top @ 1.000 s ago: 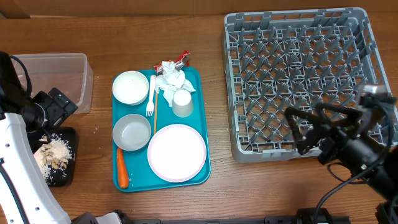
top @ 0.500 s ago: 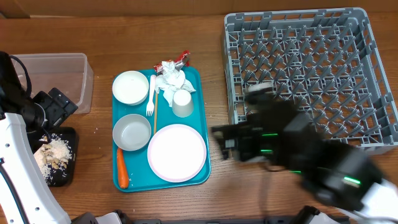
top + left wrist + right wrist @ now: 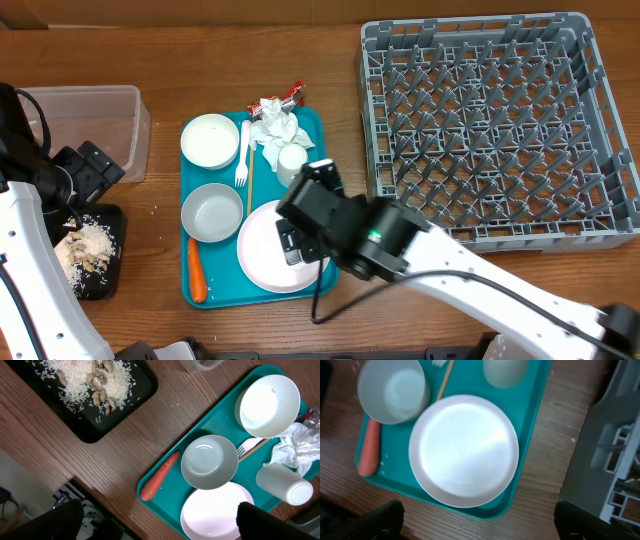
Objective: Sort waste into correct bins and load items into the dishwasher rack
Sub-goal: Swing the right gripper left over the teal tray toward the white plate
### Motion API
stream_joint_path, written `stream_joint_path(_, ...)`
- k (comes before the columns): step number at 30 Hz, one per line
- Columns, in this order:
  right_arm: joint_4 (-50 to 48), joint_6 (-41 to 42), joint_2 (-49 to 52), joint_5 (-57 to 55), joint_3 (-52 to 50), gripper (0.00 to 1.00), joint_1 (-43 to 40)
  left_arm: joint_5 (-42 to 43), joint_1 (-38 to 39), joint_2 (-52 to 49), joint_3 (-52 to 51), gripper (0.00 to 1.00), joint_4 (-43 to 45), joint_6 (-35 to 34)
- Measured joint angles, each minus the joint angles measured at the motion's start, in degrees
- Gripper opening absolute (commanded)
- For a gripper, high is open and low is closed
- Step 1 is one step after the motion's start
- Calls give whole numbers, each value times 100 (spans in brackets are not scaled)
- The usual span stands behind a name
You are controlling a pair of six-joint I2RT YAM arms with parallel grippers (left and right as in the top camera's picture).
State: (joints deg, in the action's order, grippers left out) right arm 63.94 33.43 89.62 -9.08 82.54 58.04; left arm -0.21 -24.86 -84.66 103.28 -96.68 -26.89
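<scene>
Overhead view: dishwasher rack (image 3: 500, 125) sits at 2 o'clock on the wooden table (image 3: 150, 320). The teal tray (image 3: 215, 270) lies at centre and carries a white bowl (image 3: 210, 140) at its 11 o'clock, a second bowl (image 3: 212, 212) at 9 o'clock, the plate (image 3: 260, 258) at 5 o'clock, the fork (image 3: 241, 155) and cup (image 3: 290, 158) near the middle, and the napkin (image 3: 275, 125) at 12 o'clock. The foil wrapper (image 3: 292, 95) is on the tray's top rim and the carrot (image 3: 196, 272) is at 7 o'clock. The clear tub (image 3: 90, 125) stands at 9 o'clock of the frame, and the black tray (image 3: 108, 215) of rice scraps (image 3: 85, 250) at 8 o'clock. The left gripper (image 3: 88, 168) hangs just beside the tub. The right gripper (image 3: 298, 238) hovers over the plate, covering its 1 o'clock part. Left wrist view: the left gripper (image 3: 167, 525) is released, jaws wide, nothing between them; the carrot (image 3: 160, 476) and second bowl (image 3: 209, 462) lie below on the teal tray (image 3: 215, 415), with the black tray (image 3: 75, 420) at 11 o'clock. Right wrist view: the right gripper (image 3: 480, 522) is spread wide and grasps nothing. The plate (image 3: 465, 450) is centred beneath it, and the rack (image 3: 615, 450) is at 3 o'clock.
</scene>
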Motion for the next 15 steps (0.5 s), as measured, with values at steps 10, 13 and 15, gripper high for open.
stream_joint_path(10, -538, -555, 1132, -179, 0, 100, -28, 0, 0, 0, -2, 100, 0, 0)
stream_joint_path(13, -822, -981, 1478, -190, 0, 94, -35, -2, 0, 0, -2, 100, 0, 0)
stream_joint_path(15, -946, -1185, 1670, -195, 0, 93, -61, -2, 0, 0, -2, 100, 0, 0)
